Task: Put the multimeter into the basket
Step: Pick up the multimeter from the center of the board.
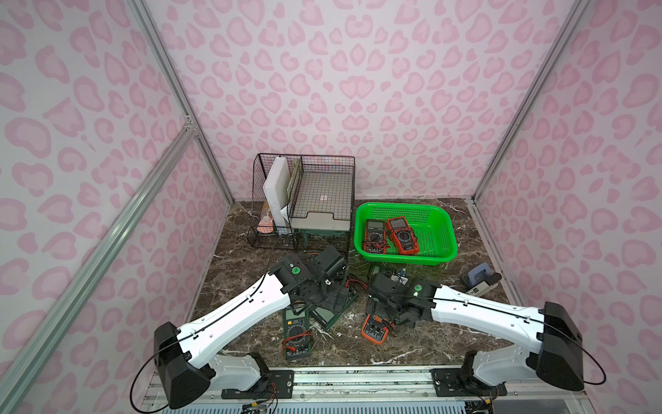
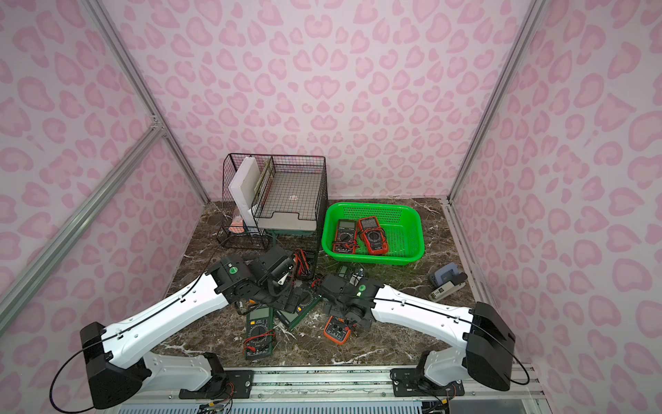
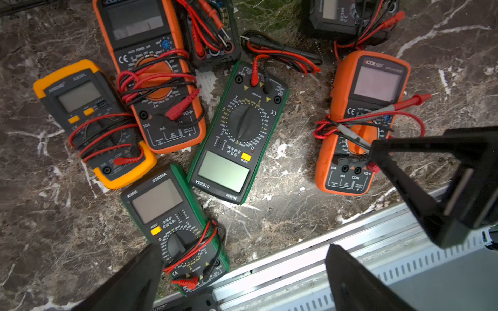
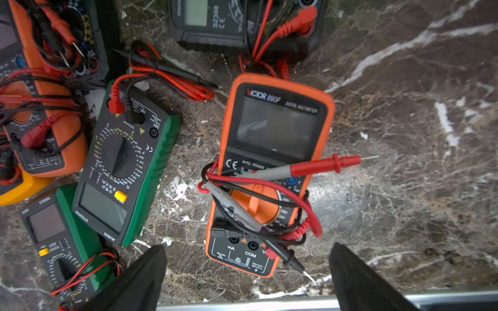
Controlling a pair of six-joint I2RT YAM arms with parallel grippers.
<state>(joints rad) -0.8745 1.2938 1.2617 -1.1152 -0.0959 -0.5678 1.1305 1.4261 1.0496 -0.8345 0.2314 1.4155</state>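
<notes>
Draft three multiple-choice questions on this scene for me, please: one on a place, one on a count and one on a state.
1. Where does the basket stand?
A. Beside the black wire organizer
B. On top of that organizer
C. Upside down at the front edge

2. How many multimeters lie in it?
A. One
B. Two
C. Four

3. The right hand is:
A. Shut on a probe
B. Shut on a meter
C. Open, holding nothing

Answers: 1 A, both top views show them side by side. 2 B, a dark one and a red one lie inside. 3 C, its jaws stand wide apart, gripping nothing.
</notes>
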